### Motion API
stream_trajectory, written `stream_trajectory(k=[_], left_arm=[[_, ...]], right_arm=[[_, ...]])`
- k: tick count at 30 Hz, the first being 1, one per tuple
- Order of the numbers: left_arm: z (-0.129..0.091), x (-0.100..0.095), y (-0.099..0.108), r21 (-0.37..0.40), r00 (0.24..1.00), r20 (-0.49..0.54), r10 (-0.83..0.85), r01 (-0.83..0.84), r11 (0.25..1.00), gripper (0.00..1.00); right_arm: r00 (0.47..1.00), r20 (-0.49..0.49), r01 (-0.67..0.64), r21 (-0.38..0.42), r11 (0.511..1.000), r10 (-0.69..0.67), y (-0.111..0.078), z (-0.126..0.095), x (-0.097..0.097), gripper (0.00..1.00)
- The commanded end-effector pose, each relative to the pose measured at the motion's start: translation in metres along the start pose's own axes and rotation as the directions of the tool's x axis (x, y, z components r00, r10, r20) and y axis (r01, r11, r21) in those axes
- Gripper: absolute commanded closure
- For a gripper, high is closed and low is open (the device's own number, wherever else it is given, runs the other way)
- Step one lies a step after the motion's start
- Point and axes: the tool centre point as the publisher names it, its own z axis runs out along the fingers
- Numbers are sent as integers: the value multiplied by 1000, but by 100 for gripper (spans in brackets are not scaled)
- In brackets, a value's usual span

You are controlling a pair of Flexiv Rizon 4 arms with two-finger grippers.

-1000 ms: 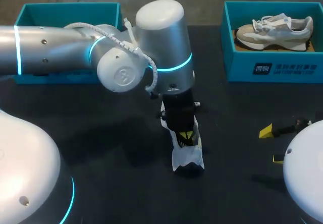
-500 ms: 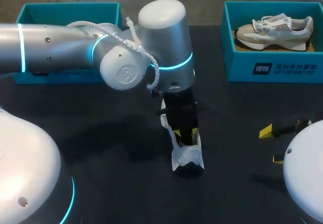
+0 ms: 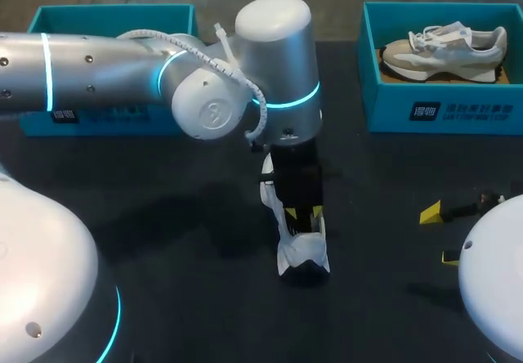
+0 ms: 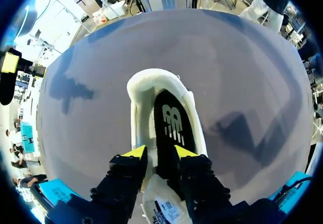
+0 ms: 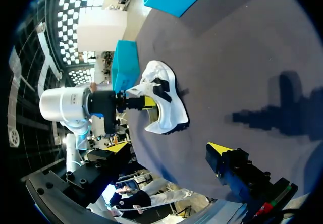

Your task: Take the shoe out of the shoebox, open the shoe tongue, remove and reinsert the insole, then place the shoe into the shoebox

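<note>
The left fingers [image 4: 159, 152] are open to a narrow gap. Nothing is pinched between them. The tongue is folded back toward the wrist, so its inner label faces up. The yellow tips reach past the tongue's edge into the mouth of the shoe [image 4: 151, 82]. One tip sits by the inner wall and the other over the black insole [image 4: 169, 123]. The insole lies flat inside the shoe and runs ahead of the fingers to the rounded heel collar.

The shoe is white and rests on the dark desk [image 3: 163, 232] near its middle, well apart from both boxes. Its heel end points toward the robot's side, and its front is hidden under the wrist. The left arm [image 3: 106, 77] comes in from the left, crosses the desk and turns straight down over the shoe.

The right fingers [image 5: 168, 148] are spread wide with nothing between them. They hover low at the right side of the desk, well apart from the shoe, just ahead of the right arm [image 3: 494, 285].

At the far left stands the left shoebox [image 3: 114, 10], teal, partly hidden behind the left arm. At the far right stands the right shoebox [image 3: 458, 109], also teal. A second shoe [image 3: 445, 48], beige and white, lies in it on its side.
</note>
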Motion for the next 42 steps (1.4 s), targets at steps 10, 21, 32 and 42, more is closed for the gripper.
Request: stream_trajectory(k=[10,21,32,42], left_arm=[[-4,3,18,-3,1000,-20,-17,17,1000,51],[-18,12,18,3,999,-33,-43,43,999,23],[-18,18,18,3,997,-55,-55,55,998,26],[-29,19,29,-20,996,-52,-69,68,997,23]], right_arm=[[1000,3,0,-4,1000,0,-3,-1,1,0],[1000,3,0,-4,1000,0,-3,-1,1,0],[1000,3,0,-4,1000,0,-3,-1,1,0],[1000,3,0,-4,1000,0,-3,-1,1,0]])
